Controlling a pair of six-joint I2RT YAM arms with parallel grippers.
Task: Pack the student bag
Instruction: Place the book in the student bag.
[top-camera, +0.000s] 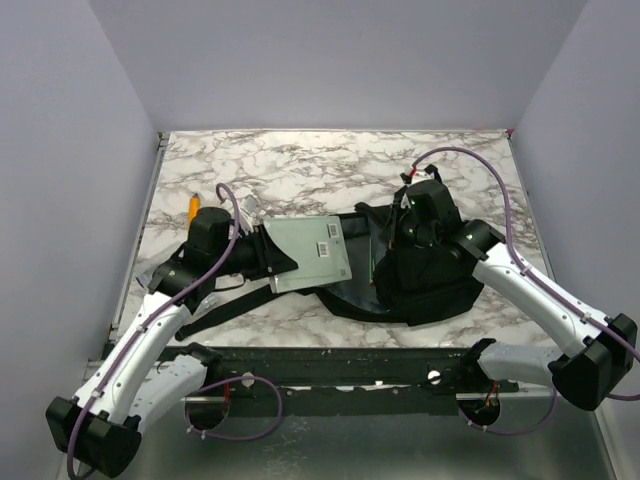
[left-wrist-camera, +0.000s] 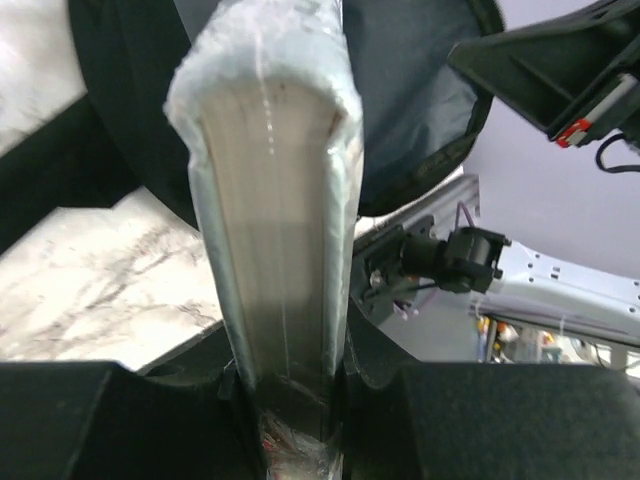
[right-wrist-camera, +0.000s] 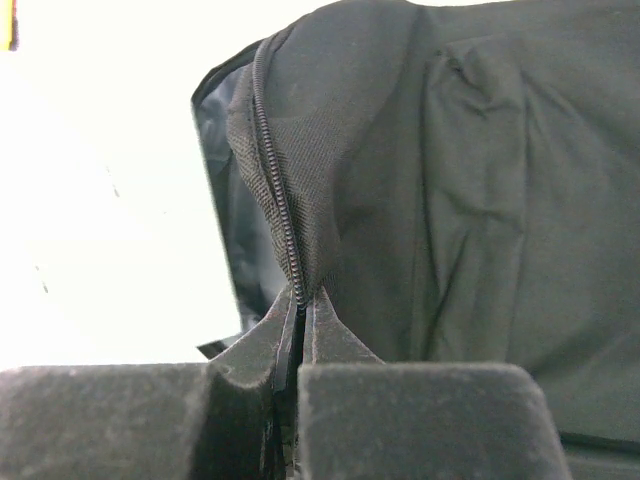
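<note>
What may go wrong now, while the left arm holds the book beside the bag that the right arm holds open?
1. The left gripper clamps only one end of the plastic-wrapped book, so it may slip or tilt.
2. The right gripper pinches just a thin fold at the zipper of the student bag. The fabric may pull free and the opening may collapse.
3. The book's corner may catch on the bag's edge.

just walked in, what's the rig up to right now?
It is packing a backpack. The left gripper is shut on one end of a plastic-wrapped book and points it toward the black student bag. The right gripper pinches the bag's zipper edge, holding the mouth up. The book's far end sits at the opening and is not clearly inside yet.
</note>
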